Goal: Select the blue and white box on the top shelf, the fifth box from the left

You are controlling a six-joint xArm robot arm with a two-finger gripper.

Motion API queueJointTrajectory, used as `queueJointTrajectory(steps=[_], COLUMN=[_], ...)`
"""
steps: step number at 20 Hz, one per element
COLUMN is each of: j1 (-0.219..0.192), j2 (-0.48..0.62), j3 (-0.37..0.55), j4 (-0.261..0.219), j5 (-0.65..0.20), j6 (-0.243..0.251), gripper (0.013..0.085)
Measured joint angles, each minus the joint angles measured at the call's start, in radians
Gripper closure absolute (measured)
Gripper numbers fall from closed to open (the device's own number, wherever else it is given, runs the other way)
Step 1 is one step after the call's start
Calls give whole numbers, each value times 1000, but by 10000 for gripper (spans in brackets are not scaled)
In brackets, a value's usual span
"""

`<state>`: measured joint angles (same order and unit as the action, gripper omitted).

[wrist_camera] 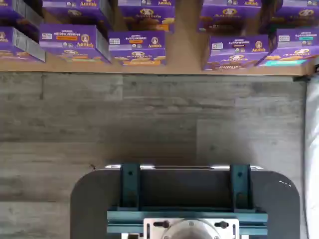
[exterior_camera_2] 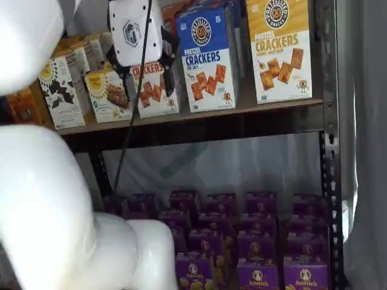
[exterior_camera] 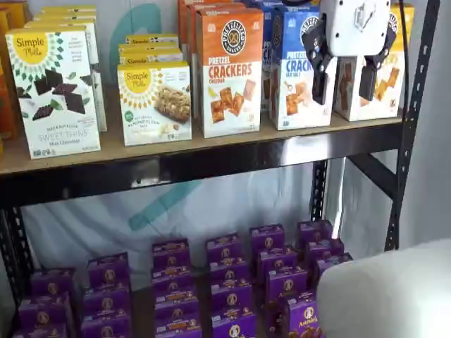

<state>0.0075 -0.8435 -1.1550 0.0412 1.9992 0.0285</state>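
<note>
The blue and white box stands upright on the top shelf, between the orange-topped cheddar box and a yellow-topped cracker box. It also shows in a shelf view on the shelf plank. My gripper hangs in front of the shelf, open and empty, with a plain gap between its black fingers. Its left finger overlaps the blue box's right edge and its right finger is in front of the yellow-topped box. In a shelf view the gripper covers the cheddar box, left of the blue box.
Simple Mills boxes fill the shelf's left part. Several purple Annie's boxes stand on the lowest level and show in the wrist view. A black upright bounds the right side. White arm links block the near left. A dark teal-bracketed mount shows over the wood floor.
</note>
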Motion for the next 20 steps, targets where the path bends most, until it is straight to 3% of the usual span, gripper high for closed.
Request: queueJointTrajectory(steps=[3,5,11,20], j1=[-71,-76,-53,-32], j2=[-51,-53,-59,0], j3=[47,50,61,27], j4=[77,86,65,-6], j5=[-82,-88,-116,-258], j6=[-43,-47,-35,-37], gripper=[130,130,130,130])
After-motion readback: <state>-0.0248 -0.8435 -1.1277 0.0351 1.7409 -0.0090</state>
